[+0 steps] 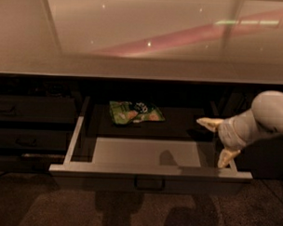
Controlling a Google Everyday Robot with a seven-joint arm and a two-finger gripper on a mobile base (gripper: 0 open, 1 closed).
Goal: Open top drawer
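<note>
Pincer (pixel 216 140) open, fingers spread, at right front corner of pulled-out top drawer (pixel 107 170).

You get a dim, brownish scene. The counter (pixel 143 63) carries soft glare, small light specks and a pink streak. The drawer (pixel 149 171) is black at the back and lit near its front. The pale gripper (pixel 217 140), spread wide at the drawer's right side, stands out. Shadows fall on the floor (pixel 45 209).
</note>
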